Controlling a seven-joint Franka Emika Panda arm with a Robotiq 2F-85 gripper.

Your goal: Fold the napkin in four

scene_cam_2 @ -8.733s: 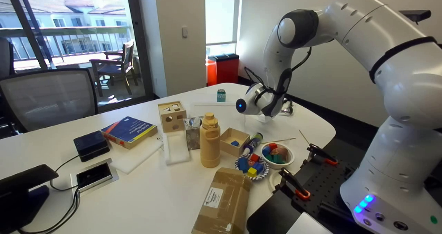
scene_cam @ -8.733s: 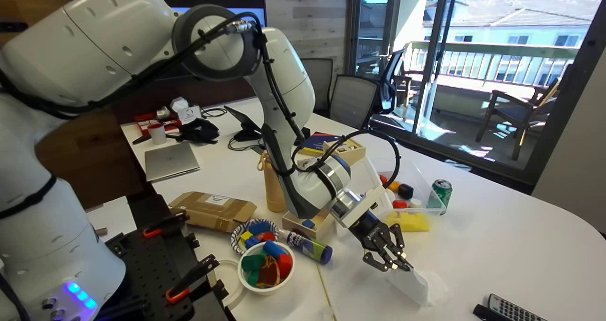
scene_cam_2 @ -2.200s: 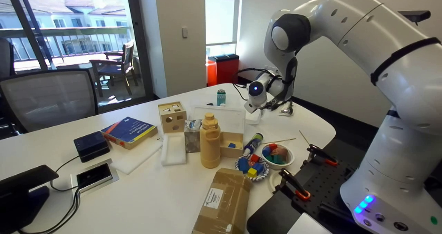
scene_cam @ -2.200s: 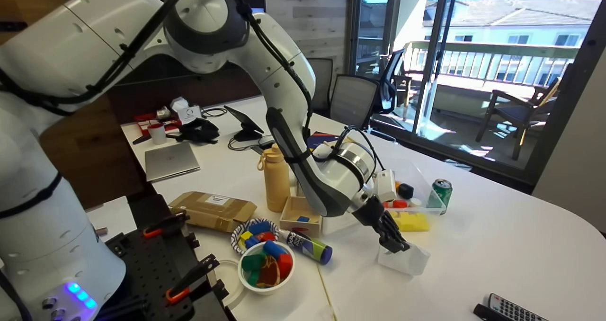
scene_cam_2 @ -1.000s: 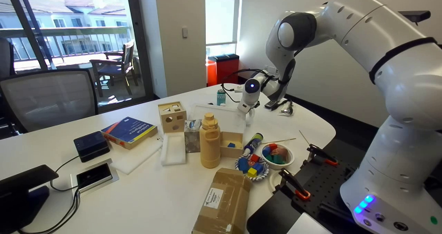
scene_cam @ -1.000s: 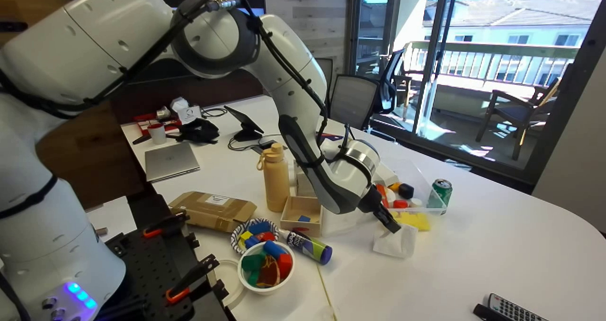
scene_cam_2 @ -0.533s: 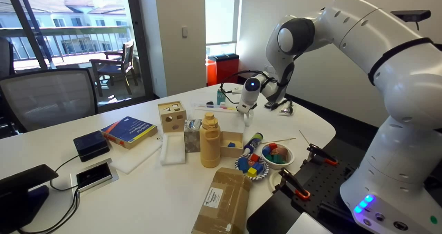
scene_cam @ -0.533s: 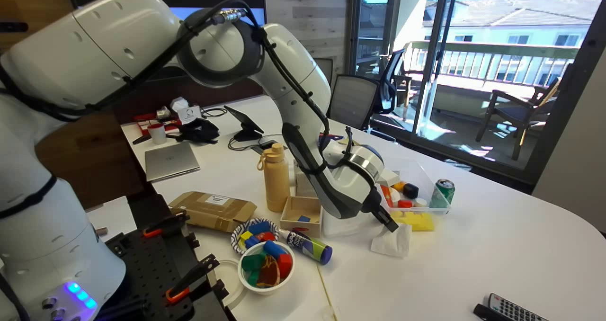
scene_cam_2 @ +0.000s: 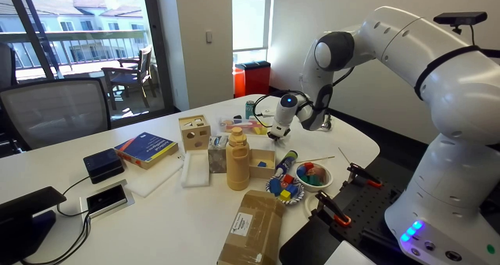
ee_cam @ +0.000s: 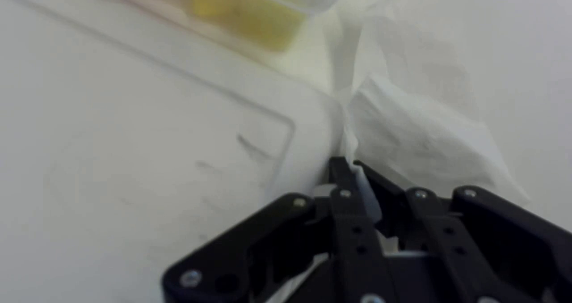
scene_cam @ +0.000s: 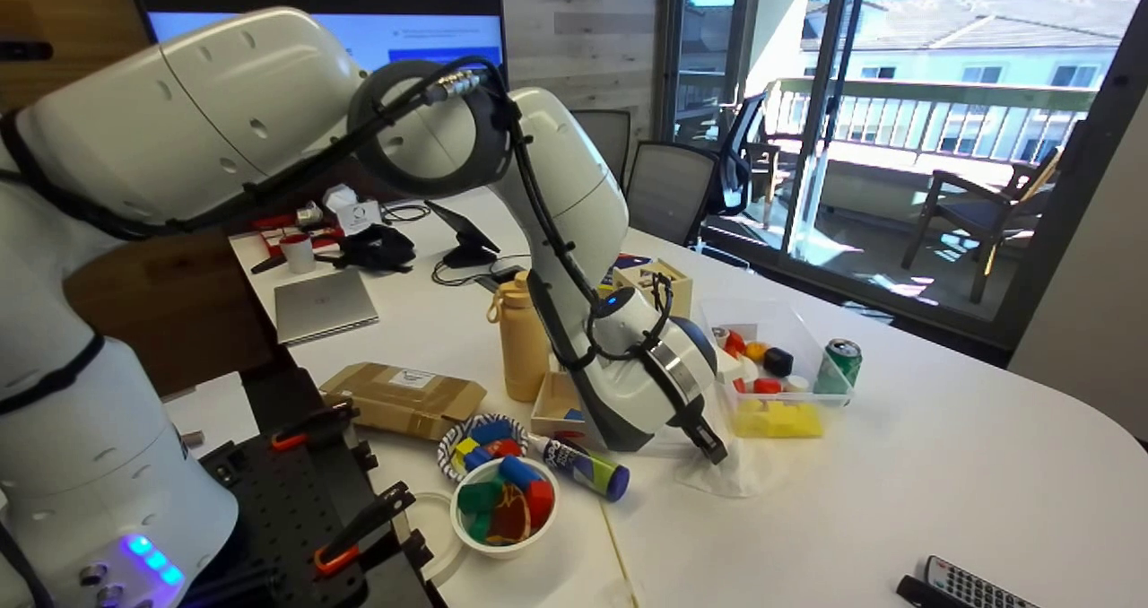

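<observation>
The napkin is thin, white and creased. In an exterior view it (scene_cam: 747,481) lies loosely on the white table under my gripper (scene_cam: 715,455), its outline faint against the table. In the wrist view, the napkin (ee_cam: 424,137) spreads ahead and to the right of my gripper (ee_cam: 351,163), with a fold standing up. A strip of it runs between the two black fingertips, which are nearly together and pinch it. In an exterior view my gripper (scene_cam_2: 276,137) is low beside the clear bin, and the napkin is mostly hidden behind it.
A clear bin (scene_cam: 830,399) of toys and a yellow block (scene_cam: 778,420) stand just beyond the napkin. A translucent lid (ee_cam: 308,128) lies directly left of my fingers. A glue bottle (scene_cam: 583,466), wooden box (scene_cam_2: 262,172), tan bottle (scene_cam: 523,348) and green can (scene_cam: 840,366) are nearby.
My gripper has carried the hanging napkin toward the bin and the robot's base and lowered it. The napkin now lies spread and crumpled on the table. The bin and can shifted slightly.
</observation>
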